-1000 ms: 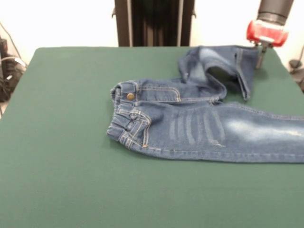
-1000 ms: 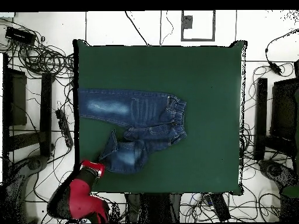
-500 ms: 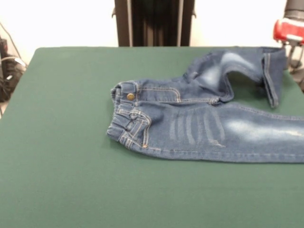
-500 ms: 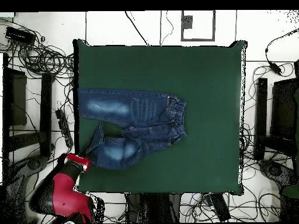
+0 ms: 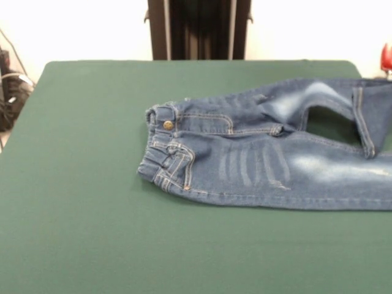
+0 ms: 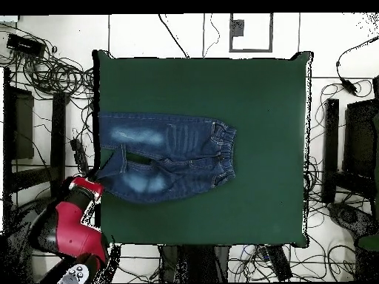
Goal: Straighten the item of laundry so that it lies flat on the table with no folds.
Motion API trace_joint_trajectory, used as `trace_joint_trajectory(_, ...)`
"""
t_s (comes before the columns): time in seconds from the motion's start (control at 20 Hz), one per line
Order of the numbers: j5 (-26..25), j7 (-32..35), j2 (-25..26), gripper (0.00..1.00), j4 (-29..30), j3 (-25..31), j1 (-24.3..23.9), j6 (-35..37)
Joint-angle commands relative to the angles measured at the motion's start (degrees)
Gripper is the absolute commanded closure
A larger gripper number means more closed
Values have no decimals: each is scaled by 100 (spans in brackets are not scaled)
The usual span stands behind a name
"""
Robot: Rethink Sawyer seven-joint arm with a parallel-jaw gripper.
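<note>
The small blue denim jeans (image 5: pixel 257 159) lie on the dark green table (image 5: pixel 92 214), waistband to the left and metal button (image 5: pixel 168 125) up. One leg runs straight off the right edge. The other leg (image 5: pixel 343 101) is stretched out beside it with a gap between them, its cuff turned at the table's right edge. Only a red part of my gripper (image 5: pixel 387 60) shows there. In the overhead view the jeans (image 6: pixel 170 151) lie left of centre, and my gripper (image 6: pixel 96 183) sits at the cuff on the table's (image 6: pixel 266 111) left edge, shut on it.
The robot's black pedestal (image 5: pixel 197 29) stands behind the table's far edge. Cables (image 6: pixel 44 66) and black equipment (image 6: pixel 348 148) lie on the floor around the table. The jeans' legs reach over the table's edge on my gripper's side.
My gripper has moved outward past the table's edge, pulling the folded leg with it. That leg has unfolded from a bunched loop into a nearly straight lie beside the other leg.
</note>
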Motion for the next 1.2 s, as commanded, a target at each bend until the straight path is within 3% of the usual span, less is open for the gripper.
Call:
trace_joint_trajectory(0.05,1707,25,356,100,-789,853,337,280)
trace_joint_trajectory(0.15,2620,-606,230,100,-725,1193,369,64)
trace_joint_trajectory(0.2,2670,-622,208,100,-732,1272,357,33)
trace_joint_trajectory(0.6,1867,48,187,100,-990,1214,437,298)
trace_joint_trajectory(0.7,2254,-379,41,100,-857,1236,583,94)
trace_joint_trajectory(0.75,2721,-929,-80,100,-735,1303,680,-206)
trace_joint_trajectory(0.9,3439,-2026,-207,100,-621,1528,760,-759)
trace_joint_trajectory(1.1,3648,-2614,-361,100,-420,1634,756,-813)
trace_joint_trajectory(1.2,3473,-2948,-353,100,-329,1416,891,-852)
